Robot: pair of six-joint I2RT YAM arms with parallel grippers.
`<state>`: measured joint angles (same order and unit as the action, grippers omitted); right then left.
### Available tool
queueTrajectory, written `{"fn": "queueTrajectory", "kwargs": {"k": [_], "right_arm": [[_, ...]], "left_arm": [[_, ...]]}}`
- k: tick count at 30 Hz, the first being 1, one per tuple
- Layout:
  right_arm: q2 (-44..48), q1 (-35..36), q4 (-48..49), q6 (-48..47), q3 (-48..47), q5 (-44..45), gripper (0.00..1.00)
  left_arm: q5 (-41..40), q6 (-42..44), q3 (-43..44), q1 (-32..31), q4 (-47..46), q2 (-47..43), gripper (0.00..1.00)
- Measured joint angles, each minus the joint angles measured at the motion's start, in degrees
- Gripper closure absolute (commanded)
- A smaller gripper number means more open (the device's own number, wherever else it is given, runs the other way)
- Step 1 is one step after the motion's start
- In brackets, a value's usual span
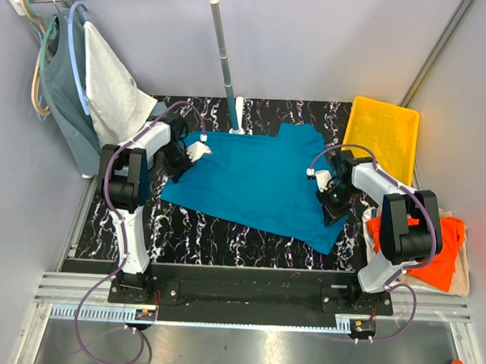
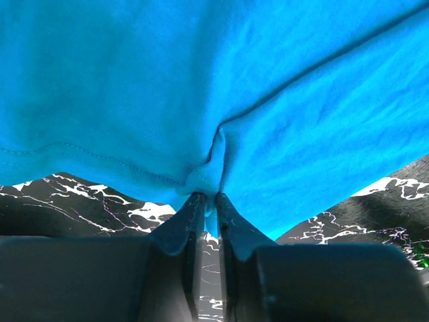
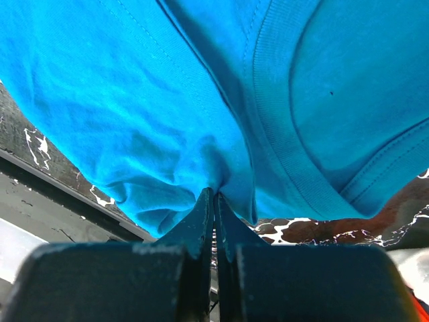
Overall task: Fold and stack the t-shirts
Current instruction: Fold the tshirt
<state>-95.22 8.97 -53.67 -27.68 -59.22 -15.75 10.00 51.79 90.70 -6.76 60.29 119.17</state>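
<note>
Teal-blue t-shirt (image 1: 251, 178): spread on black marbled surface (image 1: 216, 237). Left fingers (image 2: 177, 231) pinch its hem; right fingers (image 3: 191, 231) clamp fabric near the collar. Orange t-shirt (image 1: 443, 257): atop cream t-shirt (image 1: 462, 280), far right.

From overhead I see the teal-blue t-shirt (image 1: 255, 178) lying spread on the black marbled desk (image 1: 208, 237) between my two arms. The left gripper (image 1: 182, 165) sits at its left edge and the right gripper (image 1: 332, 204) at its right edge; their fingers are too small here to read. Beyond the desk's right side the orange t-shirt (image 1: 448, 259) lies on the cream t-shirt (image 1: 463, 280). A yellow tray (image 1: 382, 136) rests far right. A grey-green top (image 1: 65, 94) and a white cloth (image 1: 110, 87) hang far left.
</note>
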Motion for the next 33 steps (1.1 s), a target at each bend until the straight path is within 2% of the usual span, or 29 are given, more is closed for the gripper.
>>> {"fn": "queueTrajectory", "kwargs": {"k": [2,16,33], "right_arm": [[0.0,0.0,0.0,0.1,0.0,0.0,1.00],[0.0,0.0,0.0,0.2,0.1,-0.3,1.00],[2.9,0.0,-2.1,0.1,-0.6,0.2,1.00]], "left_arm": [[0.0,-0.2,0.0,-0.1,0.0,0.0,1.00],[-0.5,-0.6,-0.1,-0.3,0.0,-1.8,1.00],[-2.6,-1.0,-3.3,-2.8,0.6,-11.7,1.00]]}}
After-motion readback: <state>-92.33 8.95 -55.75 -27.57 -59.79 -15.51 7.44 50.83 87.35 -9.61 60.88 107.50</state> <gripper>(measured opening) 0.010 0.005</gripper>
